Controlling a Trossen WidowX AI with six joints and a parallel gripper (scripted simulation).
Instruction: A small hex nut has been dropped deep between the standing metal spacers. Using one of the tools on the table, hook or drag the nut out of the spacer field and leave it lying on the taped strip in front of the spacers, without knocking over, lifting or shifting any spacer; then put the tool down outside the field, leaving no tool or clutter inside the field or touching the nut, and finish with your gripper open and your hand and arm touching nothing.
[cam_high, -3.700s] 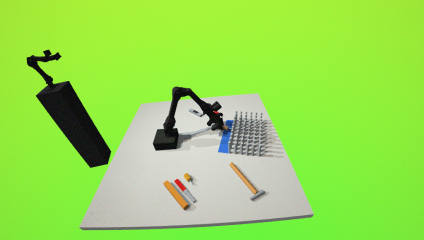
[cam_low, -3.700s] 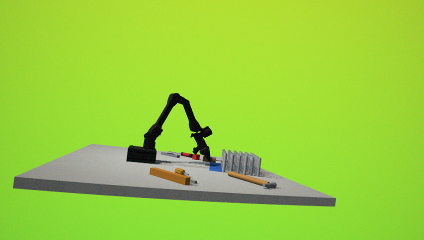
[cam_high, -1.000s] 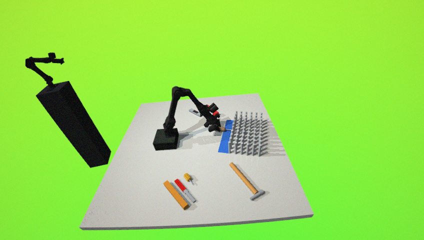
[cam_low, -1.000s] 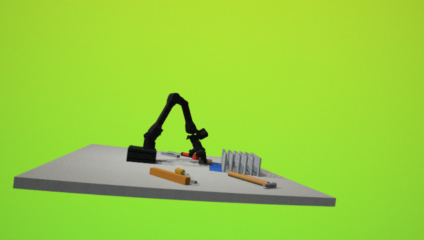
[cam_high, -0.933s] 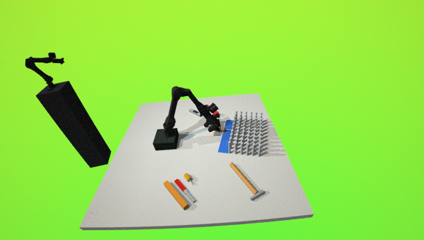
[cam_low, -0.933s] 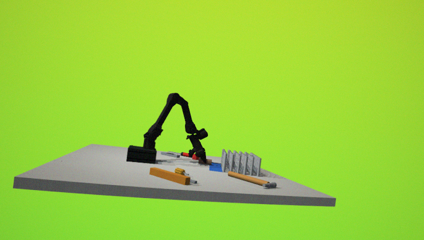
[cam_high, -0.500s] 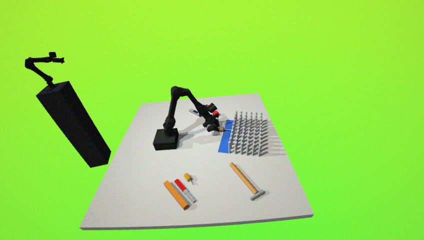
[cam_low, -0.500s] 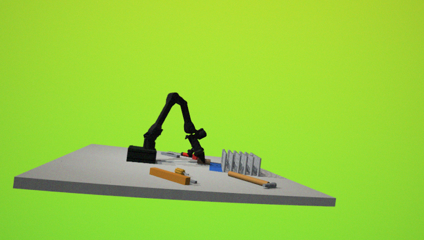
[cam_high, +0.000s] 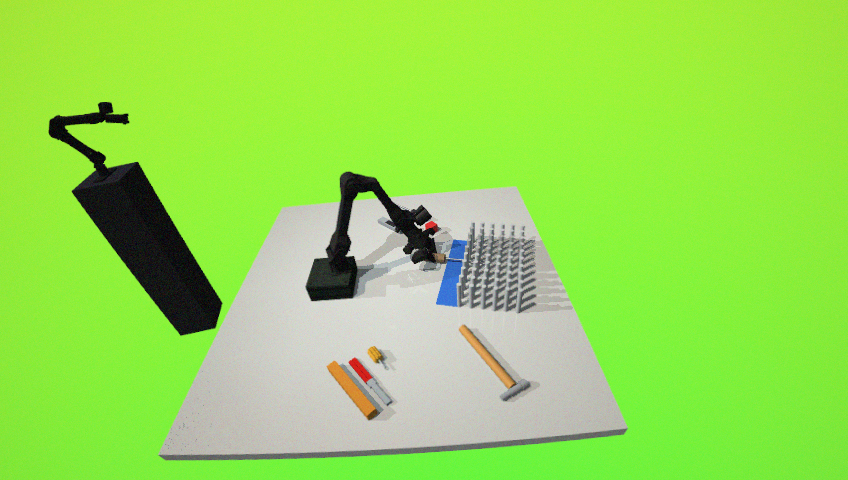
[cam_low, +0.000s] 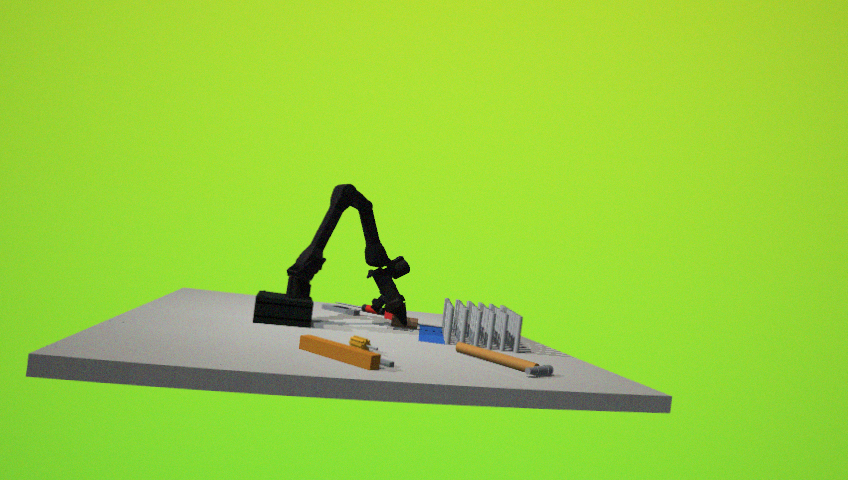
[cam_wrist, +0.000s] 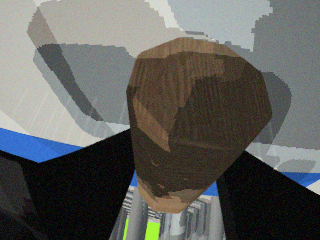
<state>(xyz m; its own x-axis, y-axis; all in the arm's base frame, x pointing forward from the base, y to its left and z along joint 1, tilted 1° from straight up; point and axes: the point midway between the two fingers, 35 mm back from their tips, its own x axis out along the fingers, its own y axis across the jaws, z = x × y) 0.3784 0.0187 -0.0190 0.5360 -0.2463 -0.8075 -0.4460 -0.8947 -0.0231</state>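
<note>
Right, clamped firmly on a wooden tool handle (cam_high: 439, 258) (cam_low: 410, 322) (cam_wrist: 200, 100), with the parallel-jaw gripper (cam_high: 432, 256) (cam_low: 402, 321) (cam_wrist: 179, 143) down low, just in front of the blue taped strip (cam_high: 447, 291) (cam_low: 430, 334) (cam_wrist: 30, 144). Pointing a thin metal shaft (cam_high: 454, 259) across the strip, right up to the front row of standing metal spacers (cam_high: 458, 294) (cam_low: 447, 321) (cam_wrist: 136, 215). Can't spot the hex nut in any view; presumably lying in among the spacers, but impossible to confirm. Probably working through the hook-and-drag step, judging by the aim. Careful here: could easily tip or nudge a spacer by swinging the shaft sideways or by rolling the handle in the grip. Might also lose the nut behind a post by pulling at a slant, or drag the tip clean over it by riding too high. Over to the views: from the top, making out the shaft and its line to the rows; from the wrist, getting only the faceted handle butt between the fingers, with the shaft hidden behind. From the exterior, seeing best how close to the table to place the grip, and finding the front spacers upright.
</note>
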